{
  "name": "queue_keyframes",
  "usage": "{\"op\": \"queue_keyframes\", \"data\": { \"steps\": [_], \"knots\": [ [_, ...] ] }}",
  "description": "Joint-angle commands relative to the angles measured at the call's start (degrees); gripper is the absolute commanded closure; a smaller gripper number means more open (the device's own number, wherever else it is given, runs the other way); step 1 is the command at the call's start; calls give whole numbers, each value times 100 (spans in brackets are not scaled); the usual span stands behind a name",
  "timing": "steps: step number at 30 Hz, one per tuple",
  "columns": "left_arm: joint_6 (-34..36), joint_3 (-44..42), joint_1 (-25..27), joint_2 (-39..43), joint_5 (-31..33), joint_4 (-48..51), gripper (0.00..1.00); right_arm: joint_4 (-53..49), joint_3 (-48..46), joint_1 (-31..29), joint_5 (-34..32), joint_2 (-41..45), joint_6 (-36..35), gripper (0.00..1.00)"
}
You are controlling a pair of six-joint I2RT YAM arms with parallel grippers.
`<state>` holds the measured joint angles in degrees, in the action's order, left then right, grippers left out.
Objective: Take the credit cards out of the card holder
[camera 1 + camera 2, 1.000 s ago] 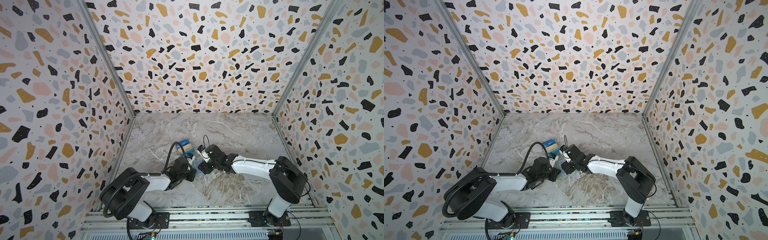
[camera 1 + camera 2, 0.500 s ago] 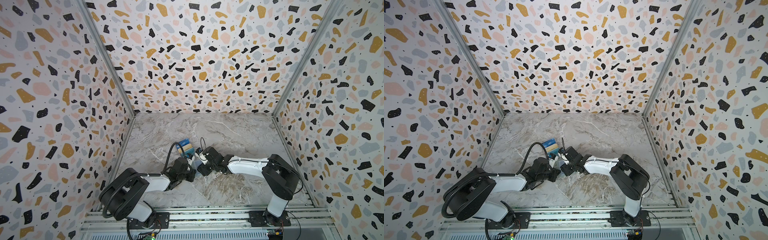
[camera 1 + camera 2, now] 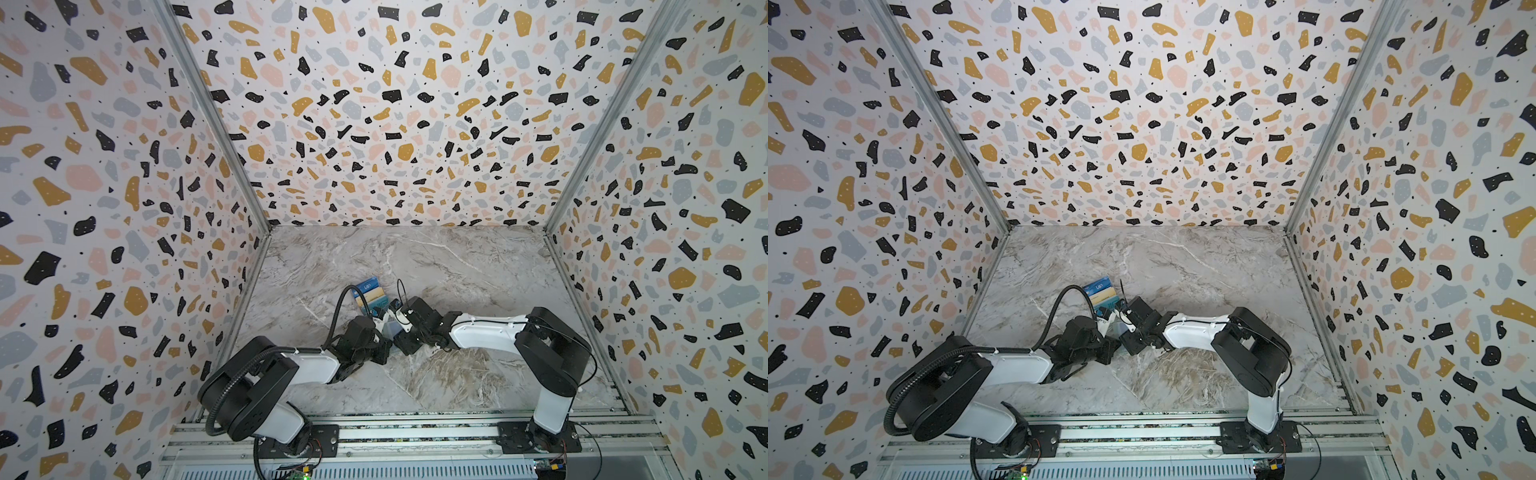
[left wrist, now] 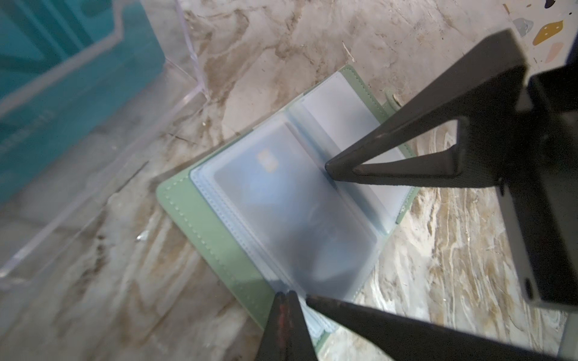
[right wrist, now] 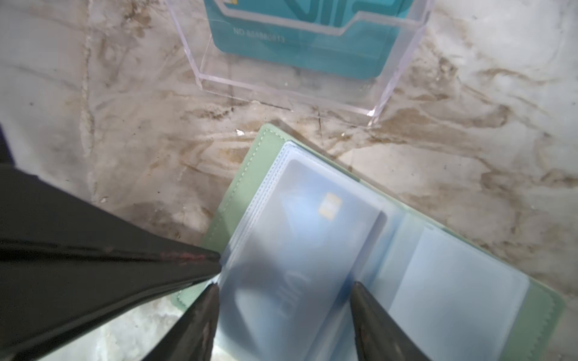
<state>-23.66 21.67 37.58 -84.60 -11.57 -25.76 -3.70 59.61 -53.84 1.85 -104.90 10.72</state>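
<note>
Below centre in a top view, the clenched left gripper (image 4: 284, 295) is pinning a sleeve edge of the open card holder (image 3: 392, 329) while the released right gripper (image 5: 284, 284) is straddling the sleeved dark blue card (image 5: 312, 225), which next likely needs pinching and sliding out.

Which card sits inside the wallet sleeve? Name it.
The blue chip card, behind the frosted sleeve of the open wallet; the teal card stands in the clear stand.

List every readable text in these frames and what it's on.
"VIP": rear card in the clear stand, read in a top view.
"NO 8888...": teal card at the stand's front. The remaining digits are blurred and its large lettering is cropped.
Sleeved card in the card holder: lettering too blurred to read.
</note>
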Motion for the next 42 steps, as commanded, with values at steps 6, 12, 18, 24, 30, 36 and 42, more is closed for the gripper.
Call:
{"op": "queue_keyframes", "data": {
  "steps": [6,12,18,24,30,36,42],
  "knots": [
    [-33,-137,17,-61,-11,163,100,-366,204,-133,-498,-223,-9,35],
    [-38,-154,21,-92,-1,143,100,-501,204,-151,-742,-259,43,40],
    [-33,-190,20,-114,17,132,100,-559,230,-148,-954,-249,121,43],
    [-25,-222,21,-112,40,135,100,-615,259,-118,-1072,-224,189,51],
    [-17,-227,20,-118,50,137,100,-659,245,-38,-1125,-147,294,54],
    [-11,-225,21,-195,46,97,100,-402,59,-45,-714,260,110,47],
    [-47,-236,19,-236,56,53,100,33,-205,-47,-133,541,-25,44]
  ]
}}
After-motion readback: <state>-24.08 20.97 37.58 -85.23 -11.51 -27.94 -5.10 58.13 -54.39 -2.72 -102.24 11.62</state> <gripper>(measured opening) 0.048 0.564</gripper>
